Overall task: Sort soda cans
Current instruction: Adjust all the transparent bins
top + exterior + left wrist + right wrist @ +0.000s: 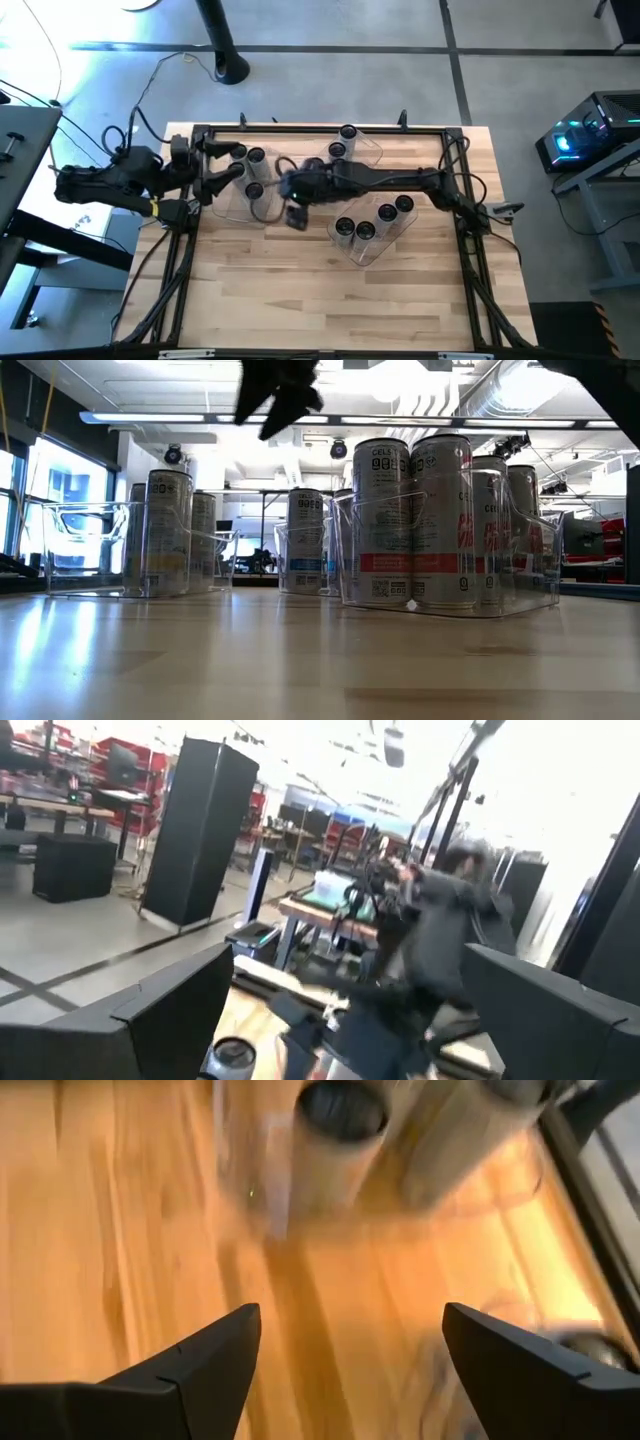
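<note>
The soda cans stand upright in three clear bins. The left bin point(232, 200) holds four cans point(254, 190). The far bin point(368, 150) holds a few point(347, 131). The near-right bin point(378, 246) holds several point(365, 231), closest in the low view point(440, 520). My right gripper point(283, 187) hangs open above bare table between the bins, tilted downward, with nothing between its fingers point(350, 1320); two of the cans point(343, 1110) show beyond it. My left gripper point(232, 163) stands open at the table's left edge, raised and level, beside the left bin.
A black frame point(320, 130) runs round the table's far edge and sides, with cables along both sides. The near half of the wooden table point(320, 300) is bare. My right arm point(400, 180) stretches from the right edge over the middle.
</note>
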